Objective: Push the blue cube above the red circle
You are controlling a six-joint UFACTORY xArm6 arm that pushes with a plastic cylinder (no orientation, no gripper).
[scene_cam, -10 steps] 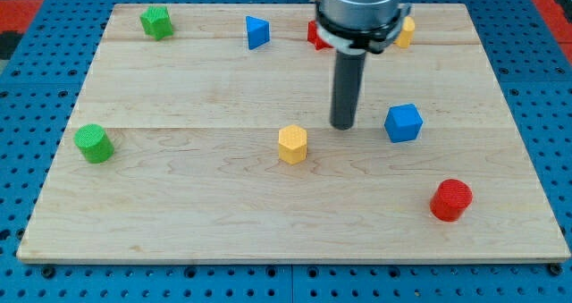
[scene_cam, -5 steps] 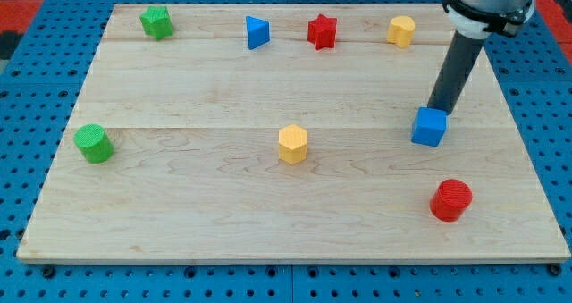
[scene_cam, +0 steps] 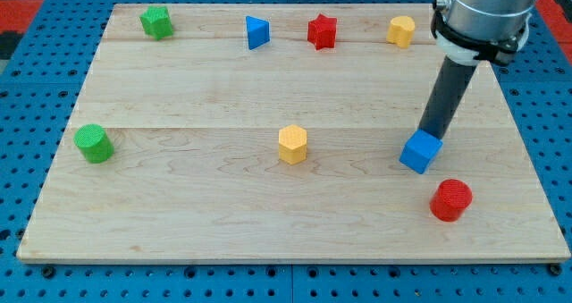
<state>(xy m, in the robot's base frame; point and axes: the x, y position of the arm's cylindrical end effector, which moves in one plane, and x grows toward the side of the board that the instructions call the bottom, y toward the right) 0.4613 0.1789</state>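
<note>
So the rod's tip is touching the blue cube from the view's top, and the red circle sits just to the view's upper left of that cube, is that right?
Not quite. In the camera view my tip does sit against the blue cube from the view's top, but the red circle lies to the view's lower right of that cube, not its upper left.

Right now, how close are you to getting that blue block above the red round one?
Mostly done, I'd say. The blue cube already sits close to the red circle, up and slightly toward the view's left of it. My tip is at the cube's upper edge, seemingly touching it. What's left is a small nudge toward the view's right so the cube lines up directly above the circle.
</note>
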